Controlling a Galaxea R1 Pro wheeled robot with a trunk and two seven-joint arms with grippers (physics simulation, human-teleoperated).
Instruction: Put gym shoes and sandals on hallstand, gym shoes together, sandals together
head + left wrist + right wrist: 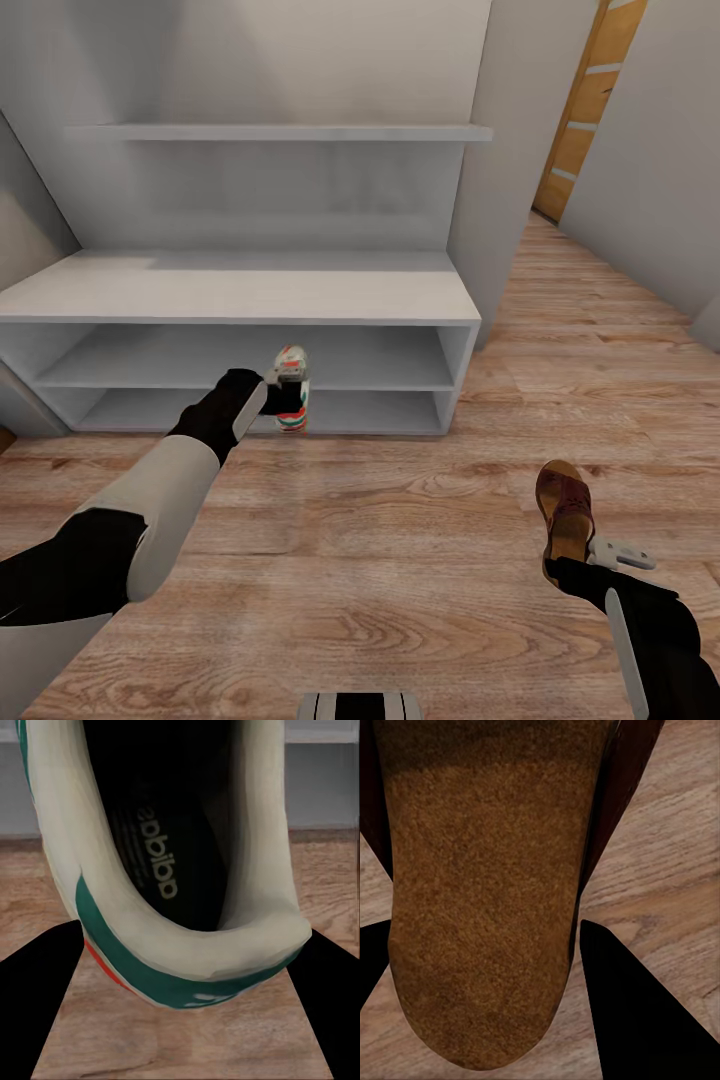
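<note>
Between left fingers: gym shoe heel, gripped; right fingers grip sandal.

Wood-plank floor in light brown. Pale grey walls all round. Low grey bench with two open shelves against the wall, grey wall shelf above. Orange-brown door far right. Soft, even light.

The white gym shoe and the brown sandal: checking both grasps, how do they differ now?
The white green-striped gym shoe hangs by the grey hallstand in the left gripper; the dark brown tan-footbed sandal sits nearer the robot over the wood floor at the right gripper. Both are gripped at the heel.
</note>
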